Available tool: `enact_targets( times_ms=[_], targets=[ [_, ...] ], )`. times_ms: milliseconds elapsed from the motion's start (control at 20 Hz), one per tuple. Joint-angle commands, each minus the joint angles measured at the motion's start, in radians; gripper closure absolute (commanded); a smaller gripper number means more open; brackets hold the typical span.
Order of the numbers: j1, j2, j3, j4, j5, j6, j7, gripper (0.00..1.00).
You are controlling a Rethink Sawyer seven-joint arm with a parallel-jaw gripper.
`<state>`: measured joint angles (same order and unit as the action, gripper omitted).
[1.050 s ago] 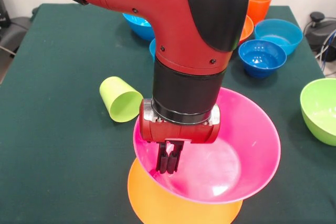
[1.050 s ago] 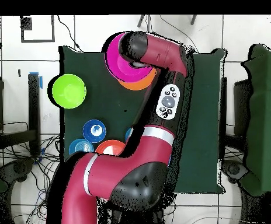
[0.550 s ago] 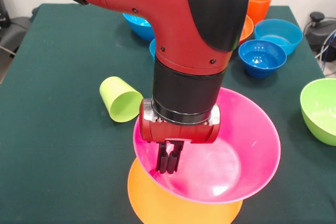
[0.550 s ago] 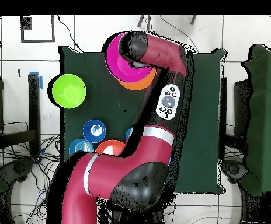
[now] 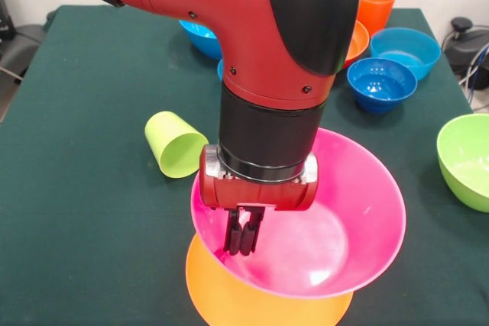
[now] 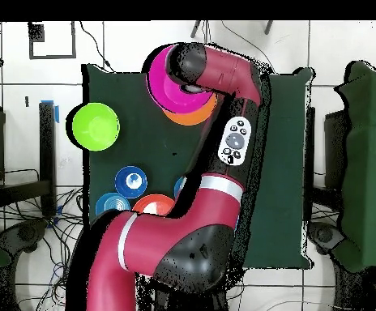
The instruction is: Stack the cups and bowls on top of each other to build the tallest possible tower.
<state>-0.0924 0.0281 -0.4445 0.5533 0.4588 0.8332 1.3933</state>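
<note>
End effector (image 5: 241,240) is down inside the pink bowl (image 5: 344,242), its two black fingers pressed together at the bowl's near-left inner wall. Looks to be pushing on the wall there, not clamped on the rim. The pink bowl sits mouth-up and tilted on the upturned light-orange bowl (image 5: 229,295), overhanging it toward the right — so the tower is two bowls so far.

Key relation: the bowl's centre lies to the right of the end effector in the front view, so the push is well off-centre and the bowl's weight rests on the orange bowl. My guess is backing away needs the pink bowl centred over the orange base first, else it may slide off.

Other pieces: lime cup (image 5: 174,144) lying on its side on the counter (image 5: 84,188), mouth toward the camera, just left of the pink bowl. Lime bowl (image 5: 467,159) at the right edge. Blue bowls (image 5: 382,82) and the orange cup (image 5: 378,5) sit at the far side.
</note>
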Motion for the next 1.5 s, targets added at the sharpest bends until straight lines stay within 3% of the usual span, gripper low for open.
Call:
enact_targets(
  times_ms=[50,700,950,1500],
  targets=[
    [-0.033,0.021,0.066,-0.01,-0.068,0.106,0.003,1.0],
    [-0.033,0.013,0.082,0.0,-0.071,0.093,-0.014,1.0],
    [-0.03,-0.005,0.109,0.034,-0.069,0.046,-0.025,1.0],
    [-0.021,0.001,0.093,0.025,-0.065,0.077,0.002,1.0]
  ],
)
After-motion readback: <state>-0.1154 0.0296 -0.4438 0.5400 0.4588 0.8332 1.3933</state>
